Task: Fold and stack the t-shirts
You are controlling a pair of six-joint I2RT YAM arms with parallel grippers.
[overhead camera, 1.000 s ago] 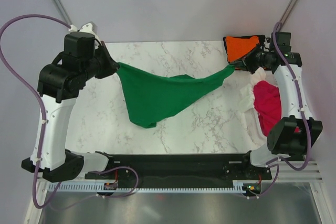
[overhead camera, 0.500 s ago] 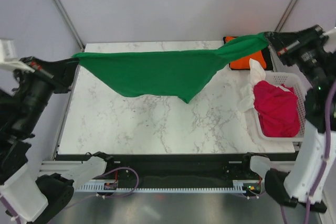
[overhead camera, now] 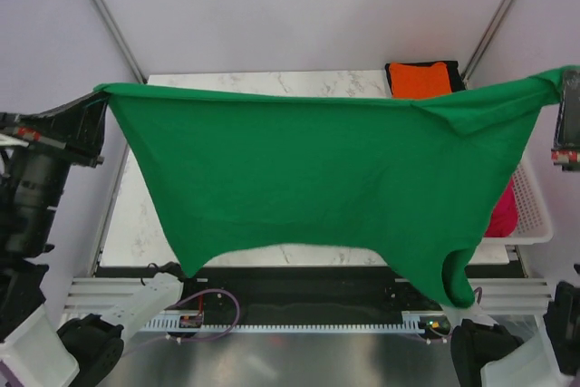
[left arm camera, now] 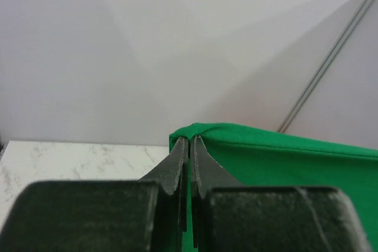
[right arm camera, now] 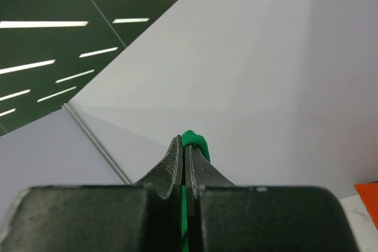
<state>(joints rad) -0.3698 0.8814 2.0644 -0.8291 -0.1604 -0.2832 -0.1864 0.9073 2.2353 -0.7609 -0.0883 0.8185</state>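
Note:
The bright green t-shirt (overhead camera: 317,178) hangs spread wide and high above the table, stretched between both grippers. My left gripper (overhead camera: 98,97) is shut on its left corner; in the left wrist view the cloth (left arm camera: 283,187) wraps over the gripper (left arm camera: 189,141). My right gripper (overhead camera: 564,83) is shut on the right corner, with a green fold (right arm camera: 195,141) pinched at the gripper (right arm camera: 183,144). A folded orange t-shirt (overhead camera: 420,78) lies at the table's back right. The crimson red t-shirt (overhead camera: 504,210) shows partly in the basket. The white shirt is hidden; the black one shows beneath the orange shirt.
The white slotted basket (overhead camera: 535,210) stands at the table's right edge, mostly behind the hanging shirt. The marble table (overhead camera: 272,83) shows only at the back, left and along the front edge. Metal frame poles rise at both back corners.
Both arms have lifted and pulled apart, raising the green shirt from a sagging drape on the table to a wide, taut sheet that now covers most of the table from view.

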